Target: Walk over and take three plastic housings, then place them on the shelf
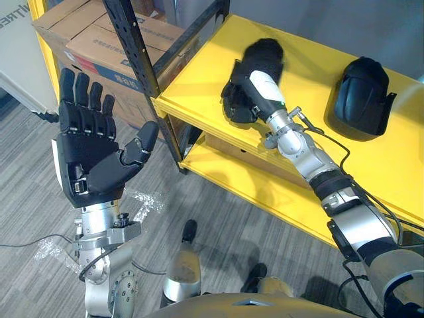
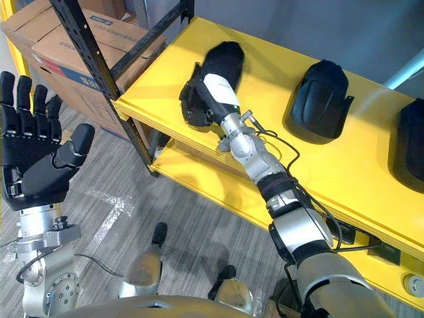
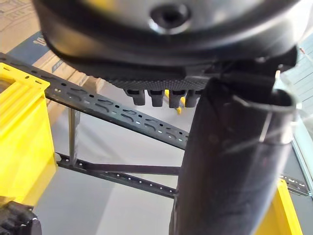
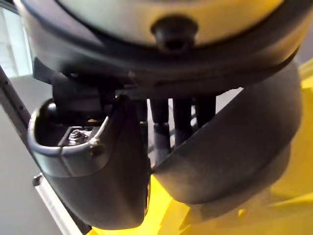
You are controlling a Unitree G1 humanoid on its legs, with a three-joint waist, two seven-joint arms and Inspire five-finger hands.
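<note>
Black plastic housing (image 2: 224,56) lying flat on the yellow shelf (image 2: 162,76) near its left end, long axis running front edge to back, right hand (image 2: 194,99) clasped round its near end, second housing (image 2: 320,99) and third housing (image 2: 411,142) further right along the shelf, left hand (image 1: 89,142) raised beyond the shelf's left end, fingers spread, holding nothing.

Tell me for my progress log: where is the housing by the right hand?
The housing lies on the yellow shelf near the black upright, against the right hand, left of another housing.

Rightmost housing (image 2: 412,142) cut off by picture edge. Right robot hand (image 2: 192,101) partly hidden against leftmost housing (image 2: 225,58); hold unclear.
</note>
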